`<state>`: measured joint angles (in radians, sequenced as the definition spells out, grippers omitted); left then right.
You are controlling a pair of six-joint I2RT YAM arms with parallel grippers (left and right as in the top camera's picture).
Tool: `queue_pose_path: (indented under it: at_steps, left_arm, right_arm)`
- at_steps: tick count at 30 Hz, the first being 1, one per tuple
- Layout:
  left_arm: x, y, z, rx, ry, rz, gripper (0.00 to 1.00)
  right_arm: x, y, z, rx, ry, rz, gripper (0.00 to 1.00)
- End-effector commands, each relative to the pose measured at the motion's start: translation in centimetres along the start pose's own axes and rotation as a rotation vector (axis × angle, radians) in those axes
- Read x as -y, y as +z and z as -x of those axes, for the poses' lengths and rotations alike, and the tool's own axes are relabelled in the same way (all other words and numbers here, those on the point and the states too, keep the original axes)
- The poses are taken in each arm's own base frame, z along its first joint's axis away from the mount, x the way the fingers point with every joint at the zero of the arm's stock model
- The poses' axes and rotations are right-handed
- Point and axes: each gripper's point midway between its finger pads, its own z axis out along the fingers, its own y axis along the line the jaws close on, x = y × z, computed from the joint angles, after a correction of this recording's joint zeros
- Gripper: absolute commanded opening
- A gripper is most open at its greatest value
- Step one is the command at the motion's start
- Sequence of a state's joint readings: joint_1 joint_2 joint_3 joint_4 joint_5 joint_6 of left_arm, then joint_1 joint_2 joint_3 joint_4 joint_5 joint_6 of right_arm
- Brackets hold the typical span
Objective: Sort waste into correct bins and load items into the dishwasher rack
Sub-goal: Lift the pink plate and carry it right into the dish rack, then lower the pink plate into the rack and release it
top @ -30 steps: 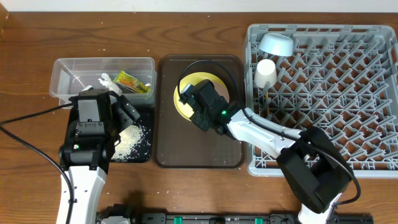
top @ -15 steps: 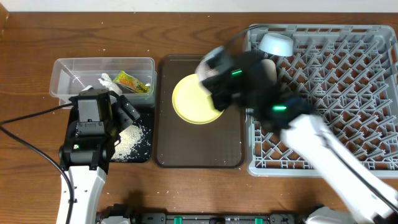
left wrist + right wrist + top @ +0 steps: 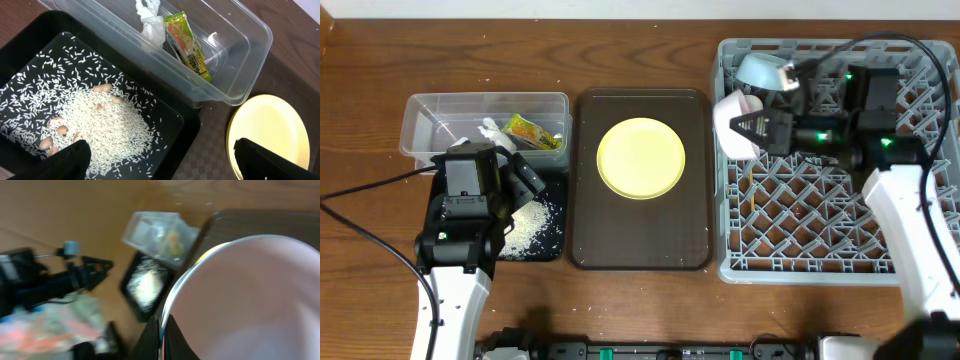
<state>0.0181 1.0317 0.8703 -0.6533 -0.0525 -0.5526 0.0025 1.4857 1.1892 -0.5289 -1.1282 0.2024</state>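
Desk [image 3: 370, 60] seen from above, w/ dark-brown tray [image 3: 640, 235] at ctr as landmark.

Change since a sec ago: R gripper [image 3: 752, 130] was low over tray, on top of yellow plate [image 3: 640, 158]. It has now swung off to tray's right, above tray-side edge of grey dishwasher rack [image 3: 800, 230]. It's clamped tight on rim of pinkish-white bowl [image 3: 728, 118], which hangs tipped on edge in air, not yet down among pegs. R wrist cam agrees: a finger pinches bowl rim, and bowl's inside fills a blurred view.

Plate now lies bare and alone on tray, toward tray's far half. Light-blue bowl [image 3: 765, 70] rests in rack's far corner nearest tray. White cup stood just below it a sec ago; can't pick it out now, prob. hidden behind held bowl.

Left of tray: clear tub [image 3: 430, 110] on far side holds crumpled tissue [image 3: 148, 20] & yellow-green wrapper [image 3: 187, 45]. Black bin [image 3: 30, 50], nearer side, holds rice grains [image 3: 100, 125] plus a few tan bits [image 3: 55, 131]. L gripper [image 3: 162, 150] hovers over bin, jaws spread wide, nothing held, same spot as before.

Judgement: waste looks sorted. Bowl is mid-transfer and needs a free slot w/o knocking cup. Plate looks like last item to load.
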Motion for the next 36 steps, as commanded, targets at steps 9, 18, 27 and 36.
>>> queue_pose_path:
  at_steps: [9,18,27,36]
  left_arm:
    - [0.0,-0.3,0.6,0.018,0.000,0.004,0.95]
    - [0.0,-0.3,0.6,0.018,0.001,0.004,0.95]
    - [0.0,-0.3,0.6,0.018,0.001,0.004,0.95]
    - [0.0,-0.3,0.6,0.018,0.001,0.004,0.95]
  right_arm:
    - [0.4,-0.2,-2.4,-0.044,0.051,0.229,0.01]
    - [4.8,-0.4,-3.9,-0.020,0.148,0.081,0.01]
    - [8.5,0.0,-3.2,0.074,0.333,-0.041,0.01]
    - [7.9,0.1,-2.4,0.117,0.407,0.042,0.01]
